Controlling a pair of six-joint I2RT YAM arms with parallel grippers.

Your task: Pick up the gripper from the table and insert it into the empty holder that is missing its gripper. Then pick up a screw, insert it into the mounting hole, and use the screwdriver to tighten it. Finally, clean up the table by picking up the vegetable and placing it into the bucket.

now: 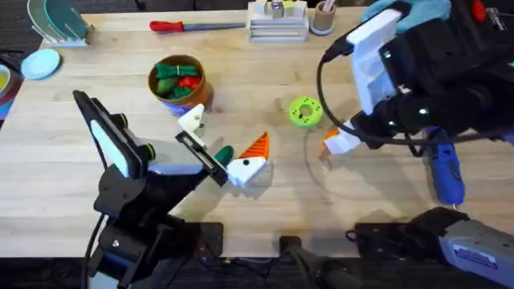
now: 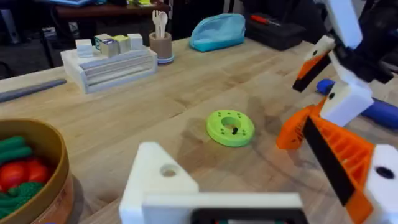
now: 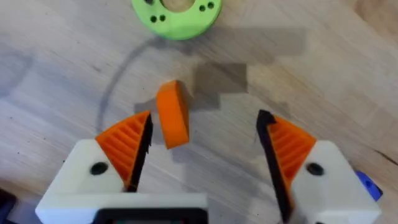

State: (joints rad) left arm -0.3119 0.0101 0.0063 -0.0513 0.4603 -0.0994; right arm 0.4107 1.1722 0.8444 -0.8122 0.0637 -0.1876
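Right tool poised over the loose gripper on the counter

The right tool [image 3: 202, 155], fingers spread wide and empty, hangs directly above the gripper [image 3: 172, 114], a small orange wedge lying between the pads, close to one and well clear of the other, its long axis running roughly parallel to them. The green disc [image 1: 305, 111] sits near, at about 10 o'clock overhead. The left tool [image 1: 221, 146], one tip missing, is open at about 9 o'clock, so the right arm is nearer.
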